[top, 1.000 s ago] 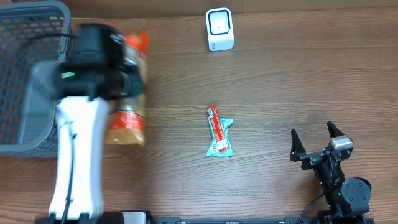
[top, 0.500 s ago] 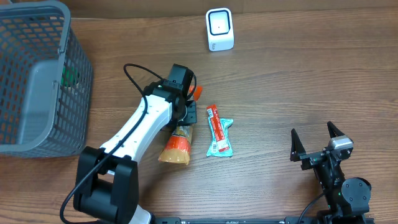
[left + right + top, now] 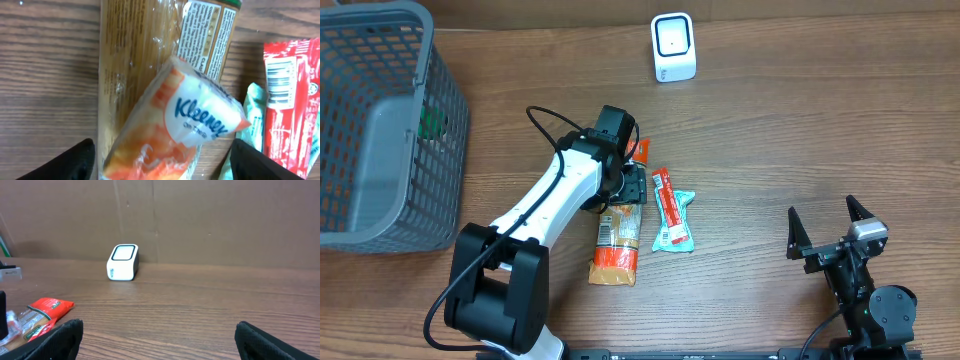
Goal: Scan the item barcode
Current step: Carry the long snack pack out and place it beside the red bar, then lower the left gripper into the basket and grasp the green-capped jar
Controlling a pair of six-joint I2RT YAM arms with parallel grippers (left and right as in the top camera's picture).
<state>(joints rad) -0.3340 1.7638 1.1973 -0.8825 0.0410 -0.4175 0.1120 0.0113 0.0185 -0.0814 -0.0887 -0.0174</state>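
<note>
**Overhead and wrist views.** A brown wood-grain surface (image 3: 800, 130) carries everything. A grey plastic mesh basket (image 3: 375, 180) stands far to the left of the white box-shaped barcode scanner (image 3: 673, 47), at the surface's left edge. The white left arm (image 3: 545, 200) reaches from the near edge up toward the scanner and ends well short of it, slightly to its left.

The black left fingers (image 3: 70, 165) stand wide apart and clamp nothing. Between them lies an orange-and-white Kleenex tissue pack (image 3: 185, 130). It is tilted and rests on a long clear spaghetti packet (image 3: 617, 245) with orange ends. There is a gap at one finger, and contact at the other cannot be told. The spaghetti packet lies flat on the surface, nearer the camera than the scanner and a little to its left, printed label upward.

Just beside it, almost straight below the scanner in the overhead view, lies a red-and-teal snack wrapper (image 3: 670, 205). In the left wrist view a barcode (image 3: 277, 82) shows on its red part.

The black right fingers (image 3: 793, 225) are fully spread and empty, well apart from the scanner at the near right. The scanner's window faces upward.
</note>
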